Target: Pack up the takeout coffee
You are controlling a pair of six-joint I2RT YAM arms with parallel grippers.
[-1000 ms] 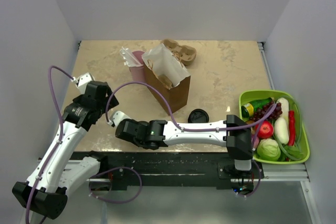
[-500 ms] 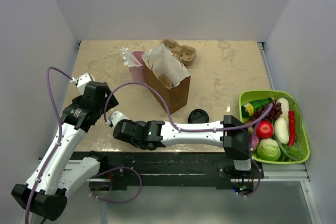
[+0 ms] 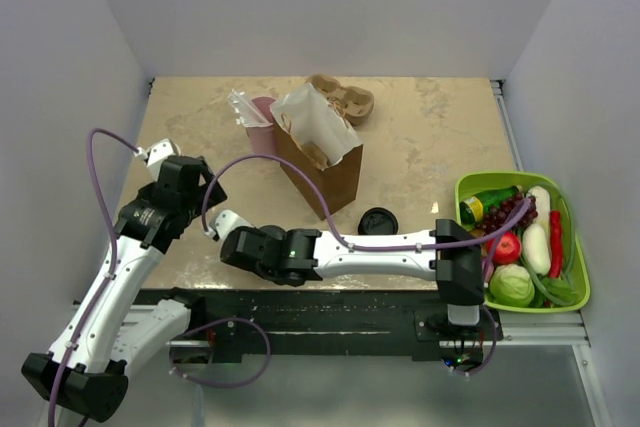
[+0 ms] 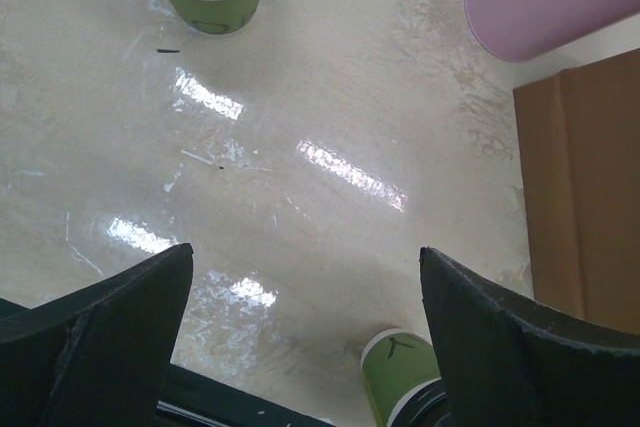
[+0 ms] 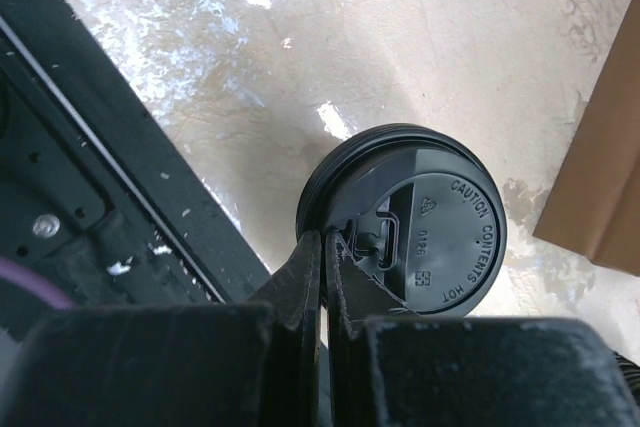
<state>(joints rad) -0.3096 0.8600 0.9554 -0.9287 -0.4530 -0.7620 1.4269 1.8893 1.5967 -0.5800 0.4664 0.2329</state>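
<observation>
The takeout coffee (image 5: 430,227) is a small cup with a round black lid, seen from above in the right wrist view. It stands near the table's front left edge. My right gripper (image 5: 324,237) is shut, pinching the lid's near rim, one finger over the lid and one outside it. In the top view the right gripper (image 3: 222,223) covers the cup. The left wrist view shows the cup's greenish side (image 4: 395,372) at the bottom. My left gripper (image 4: 305,250) hangs wide open above bare table just beyond the cup, holding nothing. In the top view the left gripper (image 3: 200,179) is beside the right one.
An open brown paper bag (image 3: 325,172) stands mid-table, with a pink cup (image 3: 263,132) of white wrapped things behind its left side. A cardboard cup carrier (image 3: 345,97) lies at the back. A second black lid (image 3: 378,219) sits right of the bag. A green basket (image 3: 575,297) of groceries is far right.
My right gripper's jaws have closed onto the lid's rim. Both arms have stayed almost where they were, and the left gripper is still wide open.
</observation>
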